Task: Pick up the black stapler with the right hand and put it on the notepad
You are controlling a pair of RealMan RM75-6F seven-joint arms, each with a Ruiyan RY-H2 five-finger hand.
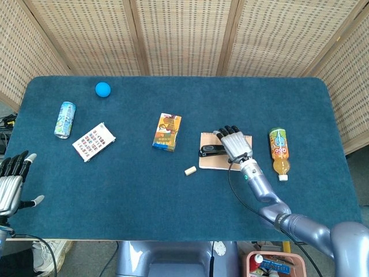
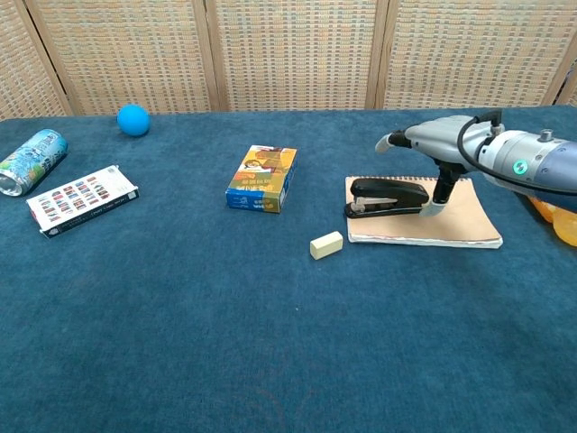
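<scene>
The black stapler lies flat on the left part of the tan notepad, its nose at the pad's left edge. My right hand hovers just over the stapler's rear end. Its fingers are stretched out and spread above the stapler. The thumb hangs down beside the stapler's back, and I cannot tell whether it touches. My left hand stays low at the table's near left edge, fingers apart and holding nothing.
An orange juice bottle lies right of the notepad. A small eraser sits near the pad's front left corner. Further left are a colourful box, a card pack, a can and a blue ball.
</scene>
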